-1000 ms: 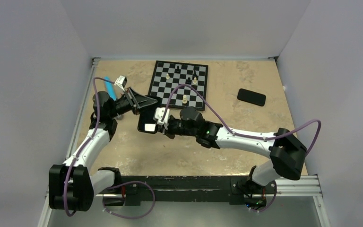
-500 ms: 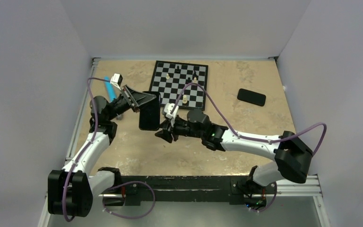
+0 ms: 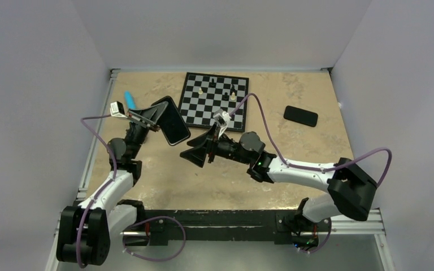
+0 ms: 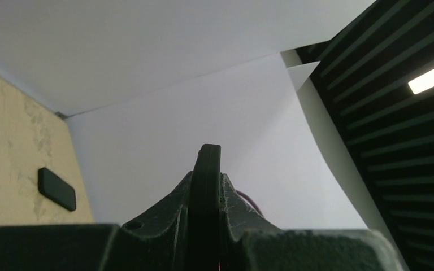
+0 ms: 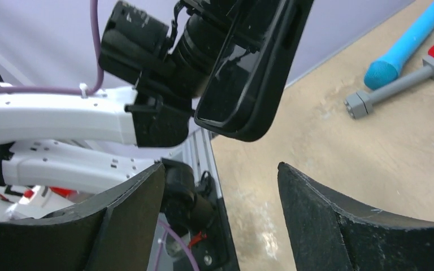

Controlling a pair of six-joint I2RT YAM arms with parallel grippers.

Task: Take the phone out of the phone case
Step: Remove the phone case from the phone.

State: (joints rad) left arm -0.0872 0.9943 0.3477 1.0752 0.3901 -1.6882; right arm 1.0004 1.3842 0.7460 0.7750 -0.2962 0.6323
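A black phone (image 3: 173, 122) sits inside its black phone case, lifted off the table and tilted. My left gripper (image 3: 159, 115) is shut on the case's upper edge. In the left wrist view the case (image 4: 207, 169) shows edge-on between the two fingers. The right wrist view shows the glossy screen (image 5: 243, 73) framed by the case rim (image 5: 280, 79), just above and ahead of my right gripper (image 5: 220, 166). That right gripper (image 3: 189, 154) is open, holds nothing, and is a short way right of the phone without touching it.
A chessboard (image 3: 195, 107) with a few pieces lies at the back centre. A blue cylinder (image 3: 130, 99) and a grey tool with a red end (image 5: 395, 87) lie at the back left. Another black slab (image 3: 300, 116) rests on the right of the table.
My right gripper went from shut to open and moved up. The left arm swung the cased phone up and leftward, tilting it.
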